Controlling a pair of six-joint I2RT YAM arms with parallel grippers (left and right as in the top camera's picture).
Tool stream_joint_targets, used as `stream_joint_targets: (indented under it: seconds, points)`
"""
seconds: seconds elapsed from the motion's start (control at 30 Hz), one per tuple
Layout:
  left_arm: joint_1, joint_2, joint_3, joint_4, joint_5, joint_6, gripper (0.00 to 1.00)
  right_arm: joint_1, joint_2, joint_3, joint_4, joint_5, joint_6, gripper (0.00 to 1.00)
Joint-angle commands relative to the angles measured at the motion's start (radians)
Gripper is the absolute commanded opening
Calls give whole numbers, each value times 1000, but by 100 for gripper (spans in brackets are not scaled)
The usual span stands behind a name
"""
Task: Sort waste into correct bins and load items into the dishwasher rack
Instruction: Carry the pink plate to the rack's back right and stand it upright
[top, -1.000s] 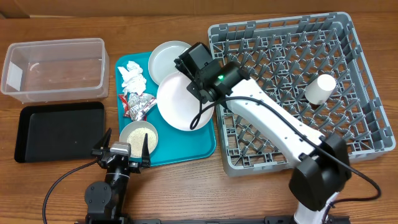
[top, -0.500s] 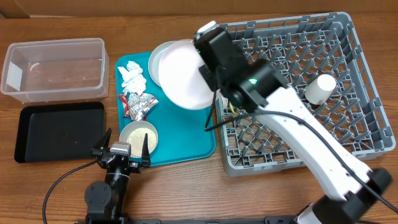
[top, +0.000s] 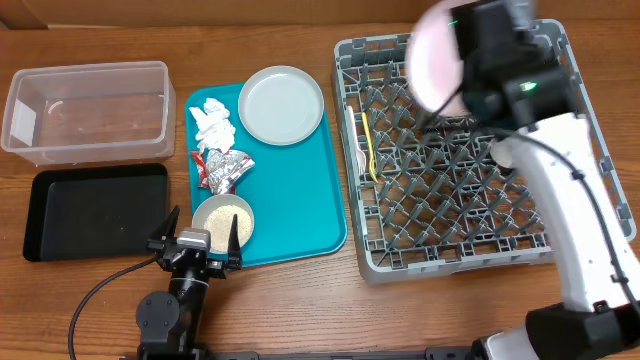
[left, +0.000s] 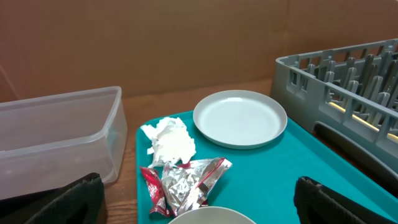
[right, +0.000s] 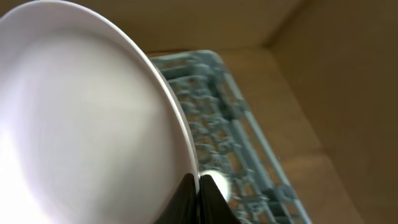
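Right gripper (right: 199, 188) was clamped tight on the rim of the white plate (top: 433, 55), fingers pinching the edge. The plate was smooth and glossy, looked ceramic, and hung tilted on edge, not flat, up over the far-left part of the dishwasher rack (top: 450, 260). Key relation: the plate sat above the upright pegs (top: 450, 170), so my read was that its plane needed to line up with a peg row before going straight down into a slot. The right arm was the only one near the rack. The rack was grey lattice plastic, rigid, with a thin yellow utensil (top: 372, 150) lying along its left side. A small white cup (top: 503, 152) was mostly hidden behind the arm. Left gripper (top: 202, 232) was spread wide, holding nothing, parked at the near edge of the teal tray (top: 300, 210), well away from the rack. On the tray were a grey-blue plate (top: 281, 105) lying flat at the far end, a crumpled napkin (top: 213, 120), a crinkled red-and-silver foil wrapper (top: 222, 168), and a small bowl (top: 222, 217) with whitish grains in it. The clear tub (top: 85, 108) and the matte black tray (top: 95, 210) sat to the left; I saw no waste in either.
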Motion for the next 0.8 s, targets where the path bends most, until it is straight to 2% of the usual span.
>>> stream_joint_targets:
  seconds: [0.0, 0.23, 0.37, 0.53, 0.77]
  points:
    - [-9, -10, -4, -1, -4, -6, 100, -104, -2, 18, 18, 28, -1, 4]
    - [-9, -10, -4, -1, -4, -6, 100, -294, 102, 18, 62, -76, -75, 4]
    - [-9, -10, -4, -1, -4, -7, 100, -314, 164, 18, 97, -78, -113, 4]
    - [-9, -10, -4, -1, -4, -6, 100, -314, 245, 18, 153, -131, -259, 4]
    - [-9, -10, -4, -1, -4, -6, 100, -314, 276, 18, 216, -113, -333, 4]
